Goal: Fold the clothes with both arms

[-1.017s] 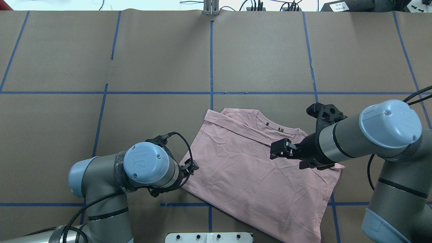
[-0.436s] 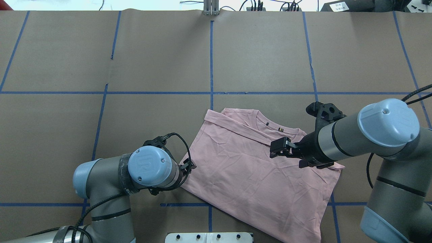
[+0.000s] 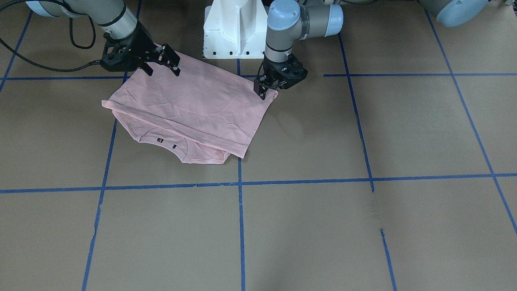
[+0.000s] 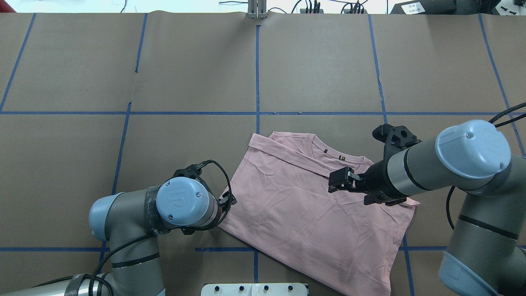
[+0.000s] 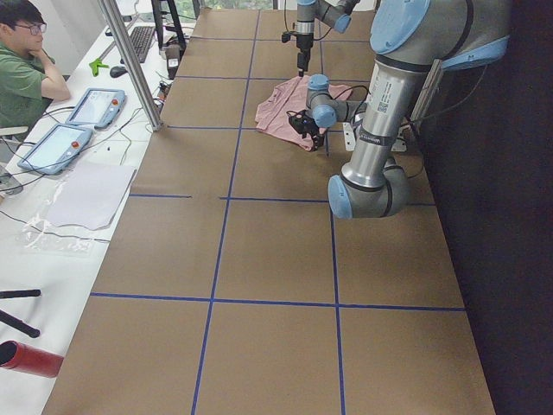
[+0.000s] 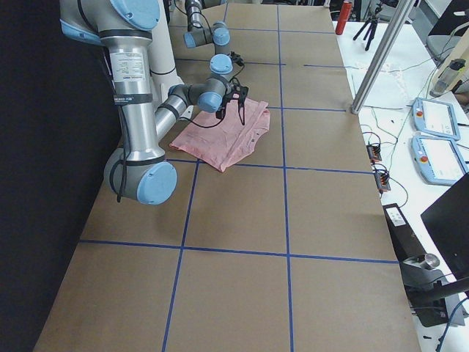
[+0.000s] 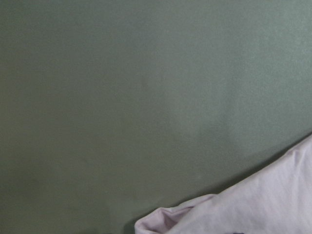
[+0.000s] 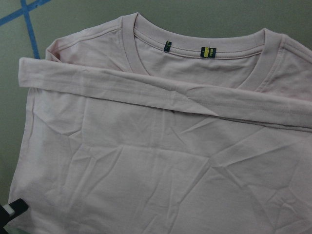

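Overhead exterior is showing the bench (image 4: 185, 74) carrying the pink T-shirt (image 4: 304, 213) flat, long axis slanting from far collar (image 4: 309, 144) to near right. The right arm (image 4: 415, 172) is holding open, empty jaws above the cloth beside the collar; the left arm (image 4: 181, 201) is touching its jaws to the shirt's left corner, whether closed on it I cannot tell.

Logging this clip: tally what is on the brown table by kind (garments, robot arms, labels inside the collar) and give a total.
Garments: 1, the pink T-shirt
Robot arms: 2, the left arm and the right arm
Collar labels: 2, the dark label and the yellow label
Total: 5
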{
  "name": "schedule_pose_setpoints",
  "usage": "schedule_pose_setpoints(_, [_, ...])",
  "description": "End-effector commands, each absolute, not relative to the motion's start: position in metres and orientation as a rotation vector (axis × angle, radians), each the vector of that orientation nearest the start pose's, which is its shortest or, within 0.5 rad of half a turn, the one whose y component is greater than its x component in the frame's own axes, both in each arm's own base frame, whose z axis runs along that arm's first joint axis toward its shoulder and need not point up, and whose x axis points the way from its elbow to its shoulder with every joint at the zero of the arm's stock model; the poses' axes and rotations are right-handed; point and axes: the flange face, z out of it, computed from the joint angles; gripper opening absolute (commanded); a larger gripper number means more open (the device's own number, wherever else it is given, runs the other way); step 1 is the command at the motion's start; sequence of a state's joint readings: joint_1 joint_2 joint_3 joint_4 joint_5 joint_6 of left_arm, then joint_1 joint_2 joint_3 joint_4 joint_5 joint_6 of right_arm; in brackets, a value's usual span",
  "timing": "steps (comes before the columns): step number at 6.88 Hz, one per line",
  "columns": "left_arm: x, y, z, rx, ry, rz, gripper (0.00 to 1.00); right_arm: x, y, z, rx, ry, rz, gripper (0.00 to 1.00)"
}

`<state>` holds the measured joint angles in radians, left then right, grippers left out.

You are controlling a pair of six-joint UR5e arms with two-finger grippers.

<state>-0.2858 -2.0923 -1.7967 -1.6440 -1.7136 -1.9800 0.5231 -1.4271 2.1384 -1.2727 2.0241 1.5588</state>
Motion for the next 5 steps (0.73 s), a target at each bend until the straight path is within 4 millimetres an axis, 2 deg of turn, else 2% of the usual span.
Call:
schedule_pose_setpoints(1, [0.5799,-0.2944,0.2607,-0.197,0.818,-0.62,0.54,-0.377,-0.3209,0.2902,-0.138,-1.066,0.232,1.0])
schedule_pose_setpoints(3, [0.577,-0.2937,0.2669,-0.195,0.81,-0.622,0.1,-0.377,-0.3209,0.2902,-0.138,-1.066,0.233,1.0])
schedule_pose_setpoints(4, [0.5758,-0.2934,0.2652,-0.195,0.813,-0.621,0.0,-0.3771,-0.3209,0.2904,-0.139,-1.064,0.234,1.0])
schedule_pose_setpoints(5, [0.5734,-0.295,0.2633,-0.19,0.81,-0.623,0.0,-0.3776,-0.3203,0.2906,-0.141,-1.063,0.234,1.0])
